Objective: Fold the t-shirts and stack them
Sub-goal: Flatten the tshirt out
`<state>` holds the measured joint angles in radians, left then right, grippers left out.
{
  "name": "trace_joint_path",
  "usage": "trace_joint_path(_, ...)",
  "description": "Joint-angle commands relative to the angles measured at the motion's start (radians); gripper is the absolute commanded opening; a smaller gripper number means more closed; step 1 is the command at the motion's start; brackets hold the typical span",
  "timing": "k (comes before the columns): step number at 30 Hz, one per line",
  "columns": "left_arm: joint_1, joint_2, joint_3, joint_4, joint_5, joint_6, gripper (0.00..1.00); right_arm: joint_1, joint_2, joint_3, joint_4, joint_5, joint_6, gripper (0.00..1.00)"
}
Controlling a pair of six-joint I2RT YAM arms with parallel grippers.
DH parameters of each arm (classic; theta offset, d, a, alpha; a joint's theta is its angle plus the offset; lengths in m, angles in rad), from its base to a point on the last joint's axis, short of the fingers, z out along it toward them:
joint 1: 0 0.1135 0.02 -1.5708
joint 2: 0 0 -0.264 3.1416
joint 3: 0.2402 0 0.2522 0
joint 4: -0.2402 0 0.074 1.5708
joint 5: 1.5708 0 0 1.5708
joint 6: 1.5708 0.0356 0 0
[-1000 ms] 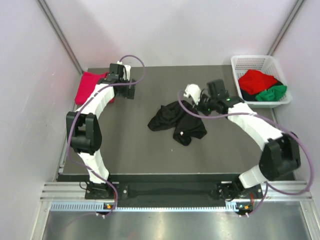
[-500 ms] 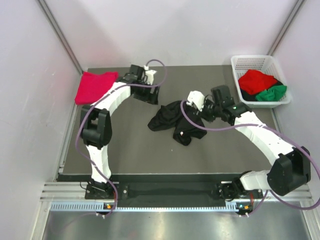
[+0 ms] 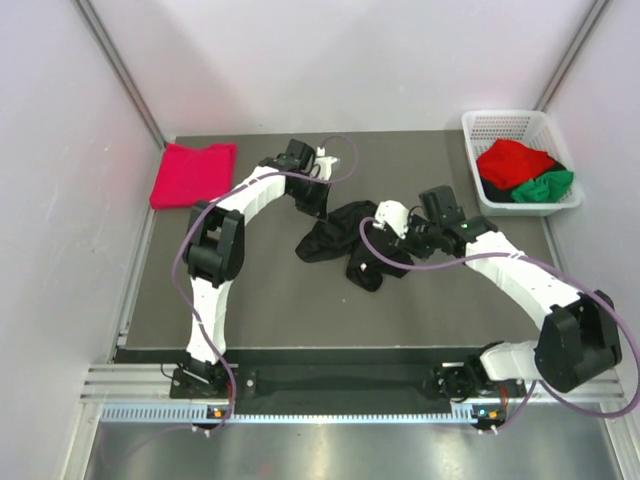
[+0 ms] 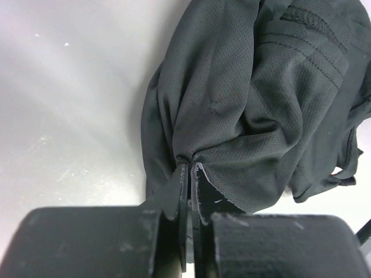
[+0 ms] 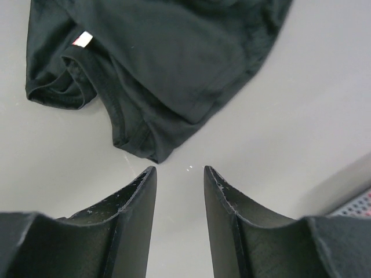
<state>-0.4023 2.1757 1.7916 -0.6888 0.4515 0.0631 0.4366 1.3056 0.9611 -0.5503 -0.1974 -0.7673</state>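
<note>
A crumpled black t-shirt (image 3: 350, 240) lies mid-table. My left gripper (image 3: 318, 206) sits at its upper left edge; in the left wrist view it (image 4: 190, 168) is shut, pinching a gathered fold of the black mesh cloth (image 4: 255, 104). My right gripper (image 3: 400, 238) hovers at the shirt's right side, open and holding nothing. In the right wrist view it (image 5: 179, 171) hangs over bare table just short of the shirt's hem (image 5: 174, 58); a small white tag (image 5: 83, 39) shows. A folded crimson-pink t-shirt (image 3: 192, 173) lies at the back left.
A white mesh basket (image 3: 520, 122) stands at the back right corner, holding a red t-shirt (image 3: 512, 160) and a green one (image 3: 545, 187). Side walls close in on both sides of the dark table.
My left arm swung right from the crimson-pink shirt to the black shirt and shut on its edge. My right gripper opened and shifted slightly toward the shirt's right side.
</note>
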Motion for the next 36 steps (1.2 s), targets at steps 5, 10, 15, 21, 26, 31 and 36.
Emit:
trace_joint_path(5,0.04,-0.144,-0.004,0.011,-0.039,0.04,0.0,0.031,0.116,0.027,0.072,-0.053,-0.073,0.42)
trace_joint_path(10,0.088,-0.24,-0.067,0.006,-0.103,0.078,0.0,0.065,0.214,0.076,0.096,-0.069,-0.084,0.43)
trace_joint_path(15,0.103,-0.266,-0.106,0.003,-0.126,0.096,0.0,0.108,0.32,0.105,0.127,-0.063,-0.102,0.43)
trace_joint_path(21,0.106,-0.263,-0.104,0.005,-0.125,0.093,0.0,0.117,0.386,0.14,0.171,-0.008,-0.101,0.43)
trace_joint_path(26,0.108,-0.243,-0.087,0.005,-0.114,0.086,0.0,0.116,0.408,0.134,0.187,0.021,-0.106,0.42)
trace_joint_path(31,0.108,-0.234,-0.083,0.006,-0.112,0.081,0.0,0.113,0.435,0.125,0.202,0.039,-0.092,0.39)
trace_joint_path(36,0.111,-0.232,-0.087,0.005,-0.122,0.084,0.0,0.111,0.475,0.151,0.168,0.044,-0.087,0.36)
